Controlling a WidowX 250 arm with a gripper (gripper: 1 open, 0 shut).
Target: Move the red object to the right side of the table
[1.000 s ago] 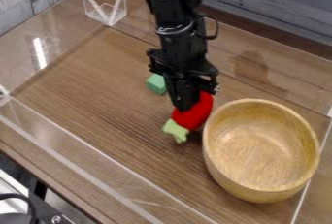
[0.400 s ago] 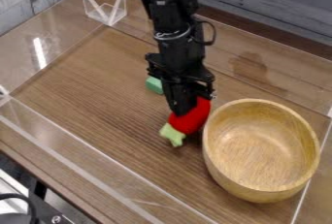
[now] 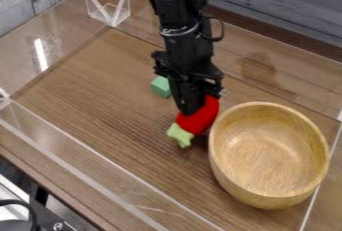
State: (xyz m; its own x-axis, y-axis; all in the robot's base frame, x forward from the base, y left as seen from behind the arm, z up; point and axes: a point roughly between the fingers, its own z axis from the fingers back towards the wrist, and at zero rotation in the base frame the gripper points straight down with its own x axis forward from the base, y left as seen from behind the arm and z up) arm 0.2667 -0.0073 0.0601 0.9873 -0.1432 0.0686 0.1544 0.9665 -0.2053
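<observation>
The red object [image 3: 199, 118], a small rounded toy fruit with a pale green leafy tip at its lower left, rests on the wood-grain table [image 3: 107, 95] just left of the wooden bowl. My black gripper [image 3: 193, 101] points almost straight down onto its top and is shut on it. The fingers cover the fruit's upper part, so only its lower half and leaf show.
A large wooden bowl [image 3: 270, 153] stands at the right, close to the fruit. A green block [image 3: 160, 85] lies just behind the gripper on its left. Clear acrylic walls [image 3: 54, 145] edge the table, and a clear stand [image 3: 107, 10] sits at the back left.
</observation>
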